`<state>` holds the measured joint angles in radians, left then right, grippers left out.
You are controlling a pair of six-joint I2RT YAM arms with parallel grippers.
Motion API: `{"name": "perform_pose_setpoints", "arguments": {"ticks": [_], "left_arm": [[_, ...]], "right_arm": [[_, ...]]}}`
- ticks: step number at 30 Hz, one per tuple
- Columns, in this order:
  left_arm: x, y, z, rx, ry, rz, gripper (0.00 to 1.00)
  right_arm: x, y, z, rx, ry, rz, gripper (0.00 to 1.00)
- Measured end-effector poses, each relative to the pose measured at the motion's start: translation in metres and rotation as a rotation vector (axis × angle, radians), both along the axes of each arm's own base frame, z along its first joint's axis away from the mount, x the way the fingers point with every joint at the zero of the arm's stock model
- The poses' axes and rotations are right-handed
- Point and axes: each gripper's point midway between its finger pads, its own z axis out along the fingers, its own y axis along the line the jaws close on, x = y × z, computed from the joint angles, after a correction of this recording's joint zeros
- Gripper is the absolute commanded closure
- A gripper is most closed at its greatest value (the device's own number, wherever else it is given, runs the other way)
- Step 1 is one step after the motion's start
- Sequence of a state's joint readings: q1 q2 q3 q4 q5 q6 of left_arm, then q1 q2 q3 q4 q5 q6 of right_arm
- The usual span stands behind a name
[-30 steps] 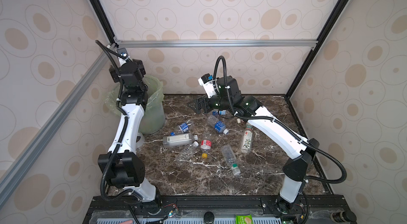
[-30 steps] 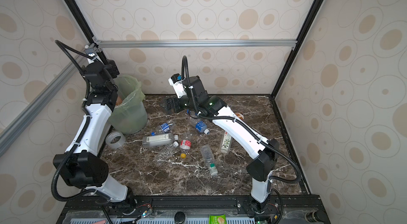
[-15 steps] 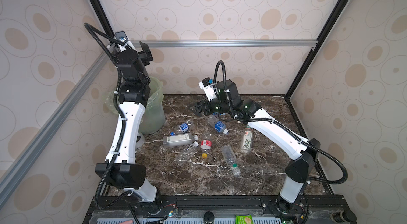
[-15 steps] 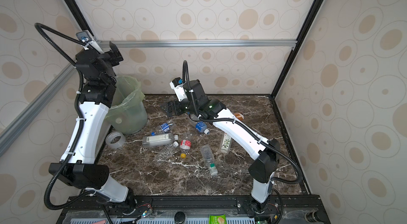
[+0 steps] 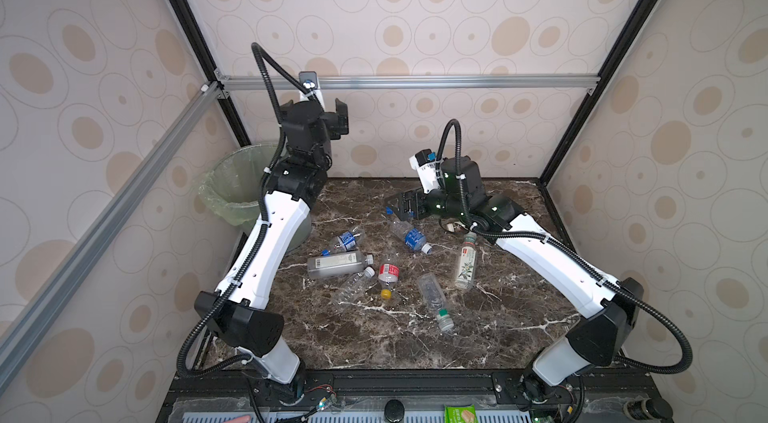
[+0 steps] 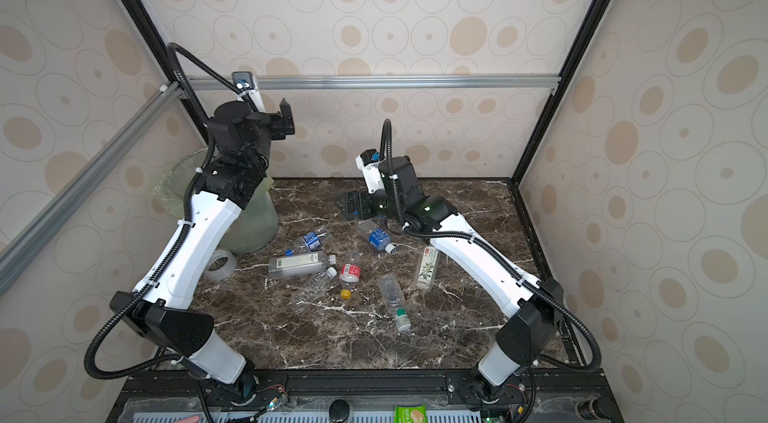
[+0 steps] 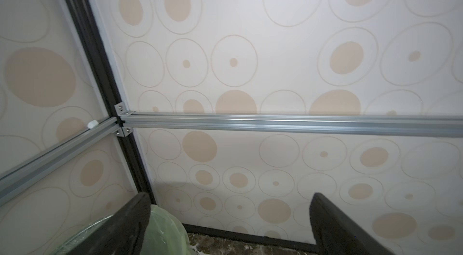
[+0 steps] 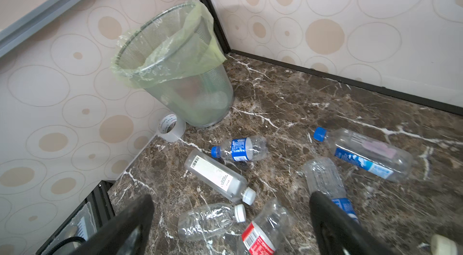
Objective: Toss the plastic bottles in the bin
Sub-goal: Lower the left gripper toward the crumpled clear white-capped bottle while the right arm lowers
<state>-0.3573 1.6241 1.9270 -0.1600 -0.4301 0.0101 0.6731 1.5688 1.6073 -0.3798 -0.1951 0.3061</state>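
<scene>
Several plastic bottles lie on the marble table: one with a blue label point(image 5: 347, 240), a white-labelled one point(image 5: 336, 265), a crushed clear one point(image 5: 353, 286), a red-labelled one point(image 5: 388, 273), and others to their right. The bin point(image 5: 232, 192), lined with a pale green bag, stands in the back left corner. My left gripper point(image 5: 338, 121) hangs high beside the bin's top, open and empty, facing the back wall. My right gripper point(image 5: 399, 207) is well above the table behind the bottles, open and empty. In its wrist view the red-labelled bottle point(image 8: 263, 231) lies below the open right gripper point(image 8: 230, 198).
A clear tape roll point(image 6: 220, 263) lies against the left wall by the bin's foot. An aluminium rail point(image 5: 407, 82) crosses the back wall above the left gripper. A bottle with a green cap point(image 5: 434, 300) and a tall white-labelled one point(image 5: 465, 263) lie further right.
My left arm has risen from over the bin and swung right, towards the back wall, its jaws still open. The right arm has sunk a little towards the table.
</scene>
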Motion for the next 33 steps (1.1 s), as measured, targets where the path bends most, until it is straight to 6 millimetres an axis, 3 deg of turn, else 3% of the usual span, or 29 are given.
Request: {"name": "perform_pose_setpoints", "arguments": {"ticks": [4, 7, 14, 20, 23, 33], "left_arm": [[-0.004, -0.024, -0.018, 0.031, 0.064, -0.038, 0.01], [-0.006, -0.036, -0.045, 0.063, 0.136, -0.048, 0.01], [-0.023, -0.059, -0.159, 0.156, 0.447, -0.097, 0.01], [-0.063, -0.046, -0.258, 0.223, 0.737, -0.105, 0.01], [-0.089, -0.034, -0.294, 0.245, 0.854, -0.099, 0.01], [-0.151, -0.034, -0.372, 0.148, 1.097, -0.192, 0.01]], "right_arm": [[-0.003, -0.027, -0.014, -0.018, 0.020, -0.049, 0.00], [-0.005, -0.049, -0.023, -0.026, 0.032, -0.086, 0.00], [-0.013, -0.074, -0.042, -0.053, 0.064, -0.123, 0.00], [-0.023, -0.080, -0.061, -0.080, 0.097, -0.119, 0.00], [-0.028, -0.082, -0.071, -0.091, 0.117, -0.116, 0.00], [-0.048, -0.090, -0.105, -0.111, 0.202, -0.110, 0.00]]}}
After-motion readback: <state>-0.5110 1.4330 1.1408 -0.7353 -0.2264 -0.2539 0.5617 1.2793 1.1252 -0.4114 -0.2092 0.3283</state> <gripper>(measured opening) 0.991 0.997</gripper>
